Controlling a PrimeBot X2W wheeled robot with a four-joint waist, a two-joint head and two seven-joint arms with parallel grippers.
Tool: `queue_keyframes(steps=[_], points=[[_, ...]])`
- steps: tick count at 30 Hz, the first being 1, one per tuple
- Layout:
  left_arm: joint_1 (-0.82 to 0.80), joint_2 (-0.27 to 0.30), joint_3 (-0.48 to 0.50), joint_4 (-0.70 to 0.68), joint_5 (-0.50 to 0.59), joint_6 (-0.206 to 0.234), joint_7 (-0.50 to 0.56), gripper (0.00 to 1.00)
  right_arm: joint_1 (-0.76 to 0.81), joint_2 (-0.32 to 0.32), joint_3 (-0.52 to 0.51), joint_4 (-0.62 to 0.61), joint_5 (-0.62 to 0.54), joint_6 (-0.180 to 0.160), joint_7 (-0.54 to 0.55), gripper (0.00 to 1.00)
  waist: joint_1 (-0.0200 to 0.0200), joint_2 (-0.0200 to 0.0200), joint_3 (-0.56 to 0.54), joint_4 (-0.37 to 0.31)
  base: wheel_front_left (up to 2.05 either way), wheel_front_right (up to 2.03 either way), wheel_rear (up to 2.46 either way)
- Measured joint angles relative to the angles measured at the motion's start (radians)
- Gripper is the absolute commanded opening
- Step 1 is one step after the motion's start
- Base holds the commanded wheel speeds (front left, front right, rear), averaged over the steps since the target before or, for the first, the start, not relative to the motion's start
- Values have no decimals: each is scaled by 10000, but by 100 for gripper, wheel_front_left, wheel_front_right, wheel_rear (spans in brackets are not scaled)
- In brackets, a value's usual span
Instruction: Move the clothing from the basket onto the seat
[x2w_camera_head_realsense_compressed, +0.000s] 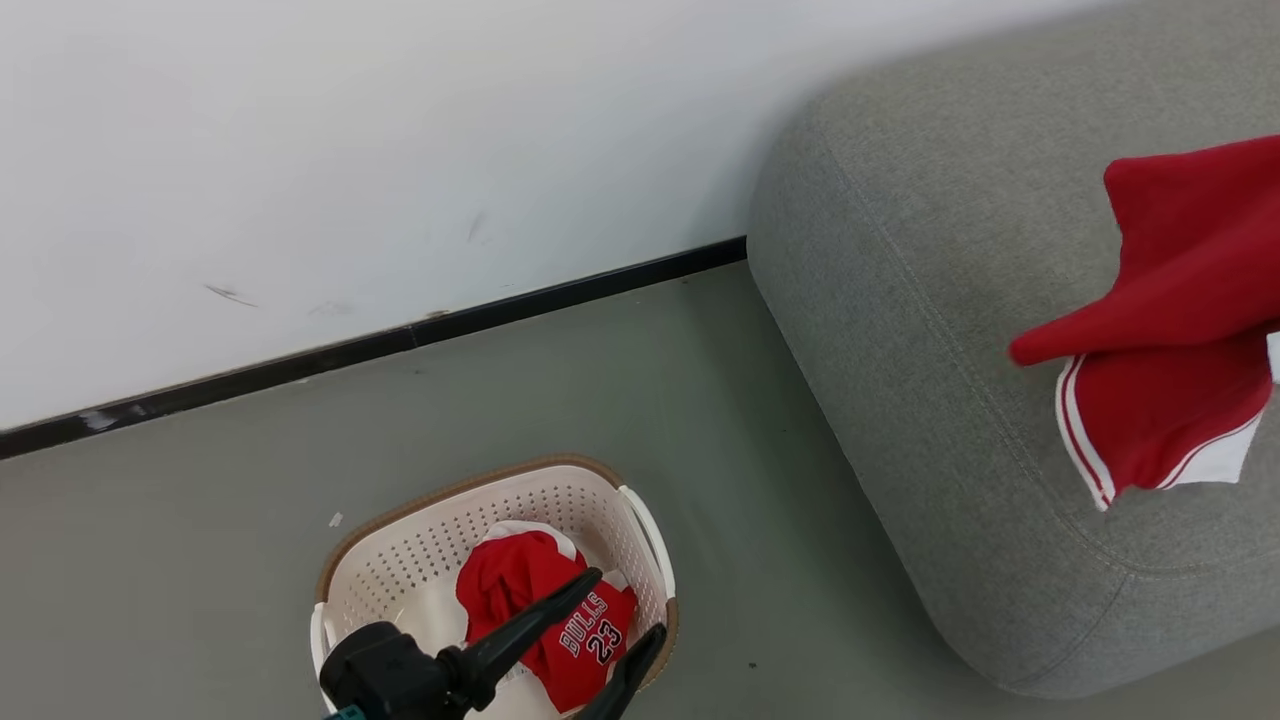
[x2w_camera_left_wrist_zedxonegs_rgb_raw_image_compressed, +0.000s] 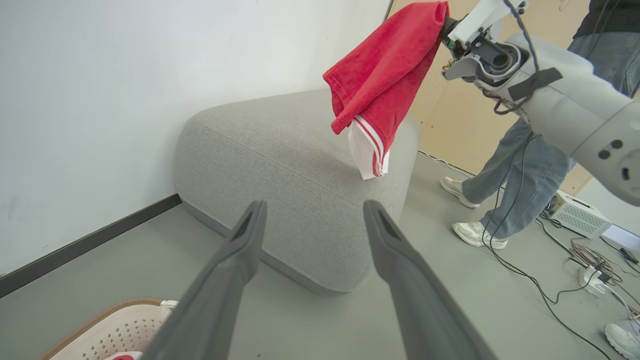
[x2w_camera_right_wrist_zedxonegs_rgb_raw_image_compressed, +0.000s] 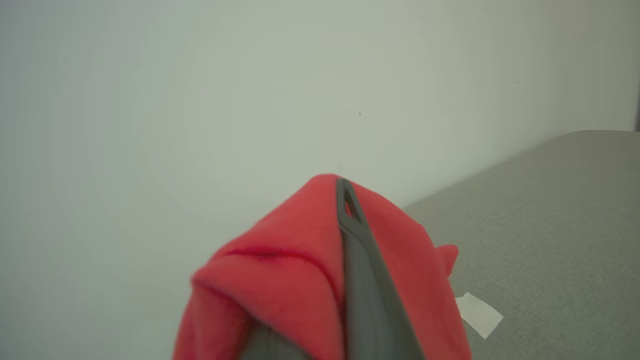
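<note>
The cream basket (x2w_camera_head_realsense_compressed: 420, 560) stands on the floor at the lower left, with the red "BULLS 23" jersey (x2w_camera_head_realsense_compressed: 560, 630) bunched inside. Just above it, my left gripper (x2w_camera_head_realsense_compressed: 628, 605) is open and holds nothing; the left wrist view looks between its spread fingers (x2w_camera_left_wrist_zedxonegs_rgb_raw_image_compressed: 250, 235) toward the grey seat (x2w_camera_left_wrist_zedxonegs_rgb_raw_image_compressed: 280, 150). My right gripper (x2w_camera_right_wrist_zedxonegs_rgb_raw_image_compressed: 345, 192) is shut on a red garment with white trim (x2w_camera_right_wrist_zedxonegs_rgb_raw_image_compressed: 280, 280). That garment (x2w_camera_head_realsense_compressed: 1180, 320) hangs in the air over the seat (x2w_camera_head_realsense_compressed: 900, 300), its lower edge close above the cushion (x2w_camera_left_wrist_zedxonegs_rgb_raw_image_compressed: 385, 75).
A white wall with a black baseboard (x2w_camera_head_realsense_compressed: 400, 340) runs behind the basket and the seat. A person's legs in jeans and white shoes (x2w_camera_left_wrist_zedxonegs_rgb_raw_image_compressed: 505, 185) stand past the seat, near cables and a box on the floor (x2w_camera_left_wrist_zedxonegs_rgb_raw_image_compressed: 575, 250).
</note>
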Motion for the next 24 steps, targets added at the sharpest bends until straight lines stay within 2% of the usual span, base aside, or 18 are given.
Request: queue_keyframes(steps=[9, 17, 24], points=[[11, 242, -4, -343, 92, -165, 0, 100, -1447, -286, -995, 347, 25, 0, 846, 0, 0, 0, 423, 381, 0, 0, 0], [14, 454, 125, -863, 176, -263, -59, 100, -2611, -1066, -1476, 612, -324, 0, 1338, 0, 0, 0, 814, 696, 0, 0, 0], [13, 589, 188, -1271, 178, -353, -109, 100, -2858, -1227, -1946, 619, -683, 0, 1603, 0, 0, 0, 1121, 914, 0, 0, 0]])
